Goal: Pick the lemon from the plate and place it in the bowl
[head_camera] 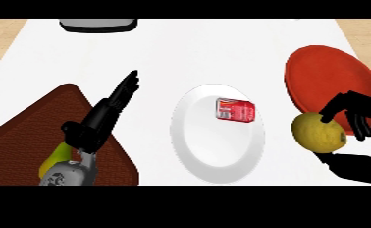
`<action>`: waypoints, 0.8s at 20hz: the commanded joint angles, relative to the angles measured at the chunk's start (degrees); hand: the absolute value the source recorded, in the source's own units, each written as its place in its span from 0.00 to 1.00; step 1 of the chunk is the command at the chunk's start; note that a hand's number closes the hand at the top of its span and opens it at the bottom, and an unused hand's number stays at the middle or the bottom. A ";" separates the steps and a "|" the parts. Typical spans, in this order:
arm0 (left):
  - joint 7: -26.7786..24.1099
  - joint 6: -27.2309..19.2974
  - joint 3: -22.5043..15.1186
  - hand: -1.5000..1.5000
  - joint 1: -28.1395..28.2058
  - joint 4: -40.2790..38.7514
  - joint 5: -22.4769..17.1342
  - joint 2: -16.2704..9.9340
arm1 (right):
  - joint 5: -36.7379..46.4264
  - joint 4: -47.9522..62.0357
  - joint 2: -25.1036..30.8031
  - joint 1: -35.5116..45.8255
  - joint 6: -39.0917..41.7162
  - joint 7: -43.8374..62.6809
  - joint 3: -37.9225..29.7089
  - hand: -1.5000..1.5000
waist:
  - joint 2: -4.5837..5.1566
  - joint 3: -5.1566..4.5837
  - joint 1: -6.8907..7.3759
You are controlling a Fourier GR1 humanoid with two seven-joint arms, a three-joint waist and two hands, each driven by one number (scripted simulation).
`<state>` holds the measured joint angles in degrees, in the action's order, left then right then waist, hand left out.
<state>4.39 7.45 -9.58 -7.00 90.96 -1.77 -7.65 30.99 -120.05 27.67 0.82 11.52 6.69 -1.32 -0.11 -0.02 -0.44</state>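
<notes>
No readable text anywhere on the counter.

The only printed surface is the label of the small red can point(235, 109) lying on the white plate point(210, 158): it carries pale marks on red, but they are too small and blurred to make out as letters, a brand or numbers. No other lettering or signs can be seen.

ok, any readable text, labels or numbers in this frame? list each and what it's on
Nothing readable.
Red can on the white plate: white marks on its side, too blurred to read.
Lemon in the right hand, red plate, brown mat, grey object at the far edge: no text.
</notes>
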 commanded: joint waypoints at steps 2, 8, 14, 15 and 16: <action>-0.36 -1.31 -1.70 0.50 1.39 -0.01 3.18 1.74 | 1.41 9.25 1.10 5.96 0.60 -1.80 -5.21 1.00 | 0.15 0.02 0.63; 0.04 0.06 -1.04 0.50 0.93 1.04 1.78 1.85 | 11.75 22.33 1.98 10.86 -9.72 -8.71 -6.72 1.00 | 0.23 0.06 1.16; -0.47 2.99 2.43 0.50 -1.33 -1.63 0.00 -0.20 | 15.19 44.12 2.66 22.12 -15.55 -15.82 -7.76 1.00 | 0.36 0.04 1.37; -1.19 1.18 0.12 0.50 -0.25 -0.98 1.87 1.77 | 13.63 46.09 6.05 22.79 -10.78 -15.91 -8.86 1.00 | 0.36 0.04 1.41; -0.07 0.85 -0.11 0.50 -2.05 -1.38 2.13 2.14 | 13.88 44.90 6.58 22.19 -5.22 -12.50 -6.33 1.00 | 0.38 0.01 1.37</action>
<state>3.40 8.50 -9.44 -7.95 89.52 0.01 -6.06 43.97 -82.18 31.18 20.12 0.80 -5.97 -8.53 0.23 0.01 0.84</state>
